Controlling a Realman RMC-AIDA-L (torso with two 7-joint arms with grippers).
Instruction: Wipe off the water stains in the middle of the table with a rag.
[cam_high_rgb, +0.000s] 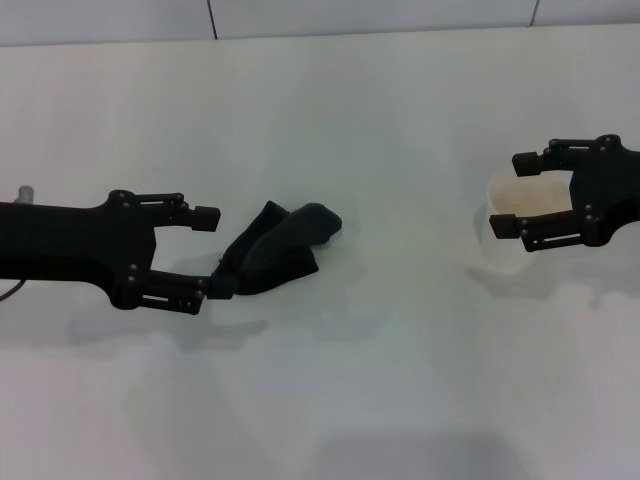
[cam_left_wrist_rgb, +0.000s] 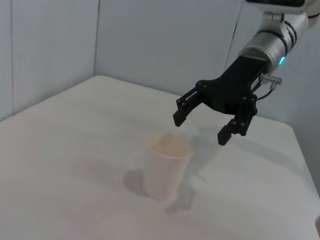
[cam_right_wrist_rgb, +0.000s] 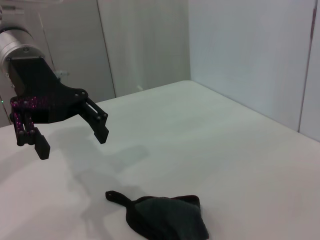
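While our left end effector (cam_high_rgb: 210, 252), spread, hangs left of the rag (cam_high_rgb: 281, 250), we risk snagging only its tail; right end effector (cam_high_rgb: 518, 192), spread, could topple the cup (cam_high_rgb: 512, 238).

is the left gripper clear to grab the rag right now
Probably yes. The left gripper is open, just beside the rag on the table, with nothing between them. The cup and right gripper are far off.

Rag (cam_high_rgb: 283, 248) left of cup (cam_high_rgb: 518, 232) on table (cam_high_rgb: 400, 130)
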